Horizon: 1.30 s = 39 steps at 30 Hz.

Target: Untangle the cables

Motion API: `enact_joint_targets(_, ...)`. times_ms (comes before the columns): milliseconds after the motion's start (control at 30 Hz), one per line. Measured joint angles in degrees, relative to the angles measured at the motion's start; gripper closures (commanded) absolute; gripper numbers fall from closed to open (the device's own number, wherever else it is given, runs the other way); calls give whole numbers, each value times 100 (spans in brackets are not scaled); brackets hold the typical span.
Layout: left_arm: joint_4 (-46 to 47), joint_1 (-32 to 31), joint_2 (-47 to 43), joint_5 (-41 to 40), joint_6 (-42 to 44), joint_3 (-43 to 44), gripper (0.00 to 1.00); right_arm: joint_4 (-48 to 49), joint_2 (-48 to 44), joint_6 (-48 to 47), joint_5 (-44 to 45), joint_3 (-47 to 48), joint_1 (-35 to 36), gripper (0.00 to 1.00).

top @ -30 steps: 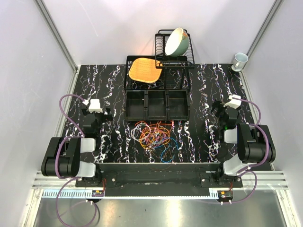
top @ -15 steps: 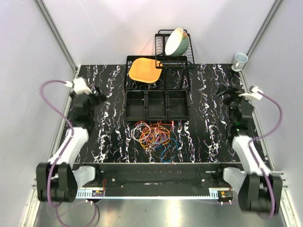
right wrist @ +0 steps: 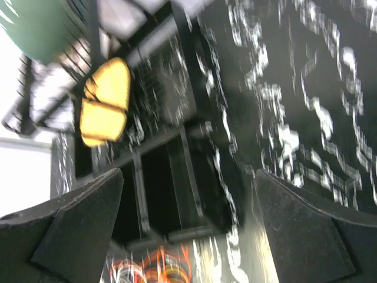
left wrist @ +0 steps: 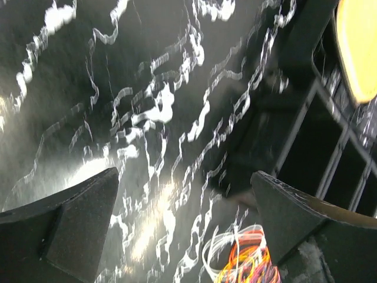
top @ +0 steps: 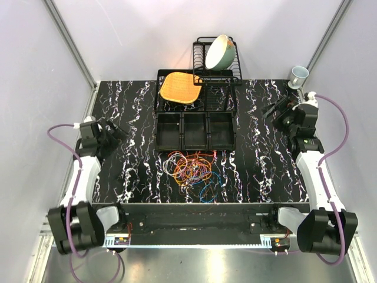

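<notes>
Top external view: our cables [top: 191, 168] lie heaped on the table [top: 253, 171], toward its near edge, just before the bins [top: 195, 131]. The left gripper [top: 116, 131] and right gripper [top: 274, 112] hover spread and empty by opposite edges. If we pinch several strands together, we may tighten knots.

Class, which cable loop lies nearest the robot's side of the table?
The blue loop: it sticks out at the tangle's near edge, while the other cables bunch farther back.

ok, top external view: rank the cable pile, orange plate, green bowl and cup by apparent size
1. cables
2. orange plate and green bowl: look alike, and the bowl is tilted, so unranked
3. cup
</notes>
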Motion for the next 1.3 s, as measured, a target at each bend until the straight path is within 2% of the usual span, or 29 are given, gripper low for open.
enact_joint_targets(67,-328,-227,-256,-107,9,17,5,-372,-4,4,-238,-2,0,7)
enact_joint_targets(133,-673,-752,-619,-437,28,138,10,-601,-2,9,-601,-24,9,8)
enact_joint_targets(233,-1113,-1945,-1078,-1099,17,431,9,-813,-4,26,-833,-68,240,8)
enact_joint_targets(267,-1316,-2485,-1198,-1478,-22,540,1,-931,-4,26,-828,-70,428,8)
enact_joint_targets(367,-1832,-4059,-1379,-2586,-129,868,1,-1266,-11,7,-741,-70,1123,10)
enact_joint_targets(433,-1858,-4758,-1401,-3010,-170,894,3,-1491,-22,11,-627,-70,1480,11)
enact_joint_targets(500,-1926,-4789,-1429,-3187,-271,820,4,-1639,-55,52,-529,-107,1648,12)
enact_joint_targets(600,-1934,-4419,-1480,-3187,-125,791,1,-1764,-203,138,-295,-332,1650,13)
enact_joint_targets(700,-1963,-4629,-1226,-3193,125,1001,3,-2006,-317,157,-236,-452,1648,13)
enact_joint_targets(767,-1917,-4892,-863,-3189,254,1233,12,-2107,-352,157,-229,-455,1648,13)
enact_joint_targets(800,-1860,-4994,-702,-3178,280,1285,12,-2133,-367,160,-221,-455,1648,14)
enact_joint_targets(900,-1705,-5418,-140,-3132,387,1290,29,-2155,-398,186,-208,-487,1648,14)
enact_joint_targets(967,-1600,-5654,155,-3018,479,1261,35,-2157,-400,208,-210,-538,1648,14)
enact_joint_targets(1200,-1287,-6140,1572,-2815,717,1386,50,-2153,-396,251,-291,-765,1648,14)
enact_joint_targets(1233,-1276,-6205,1751,-2811,741,1429,57,-2157,-396,251,-293,-782,1648,14)
enact_joint_targets(1300,-1270,-6321,2035,-2811,763,1539,58,-2155,-389,251,-297,-813,1648,14)
